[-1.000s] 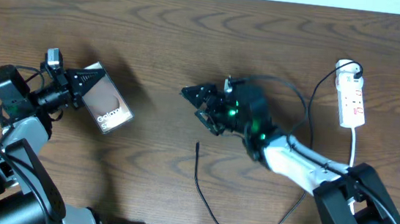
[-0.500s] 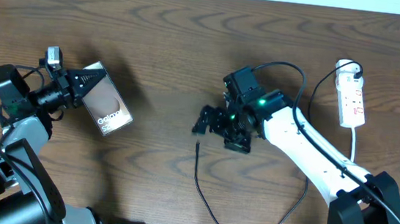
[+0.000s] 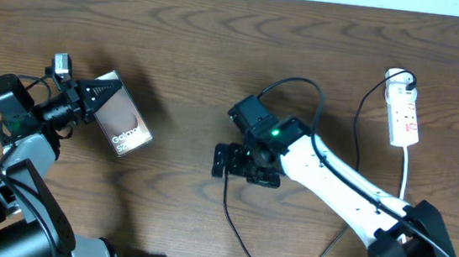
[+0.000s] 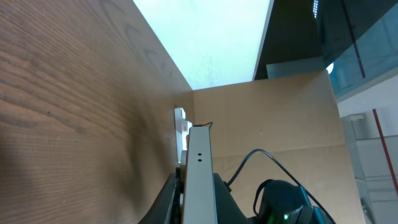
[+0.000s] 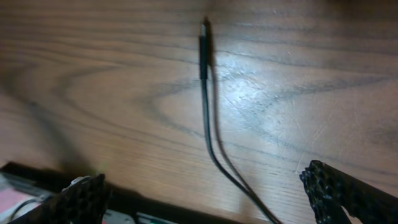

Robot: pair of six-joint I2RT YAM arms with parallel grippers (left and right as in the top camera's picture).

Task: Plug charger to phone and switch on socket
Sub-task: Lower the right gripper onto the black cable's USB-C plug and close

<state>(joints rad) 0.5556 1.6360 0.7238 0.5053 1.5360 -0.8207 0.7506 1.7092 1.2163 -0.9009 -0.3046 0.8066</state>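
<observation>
- Left gripper [image 3: 99, 96]: shut tight on the phone [image 3: 122, 124], clamping it at 1 end. The phone is tilted, its white strip at the end away from the fingers. In the left wrist view its thin edge stands between the 2 fingers and shows 2 small holes.
- Right gripper [image 3: 242, 168]: jaws spread wide, nothing held. It hovers well to the right of the phone in the overhead view and faces down at the table [image 3: 186, 48].
- Charger [image 3: 225, 204]: lies on the wood, well apart from the phone, under the right gripper. In the right wrist view the plug tip [image 5: 203, 31] lies flat and the cable runs back between the 2 spread fingertips, touching neither.
- From there the cable loops along the near edge, farther from the phone.
- Socket [image 3: 404, 116]: on the far side of the right arm from the phone, flat, with red marks on top. Its white cord [image 3: 406, 175] trails toward the near edge. Switch state: cannot tell.
</observation>
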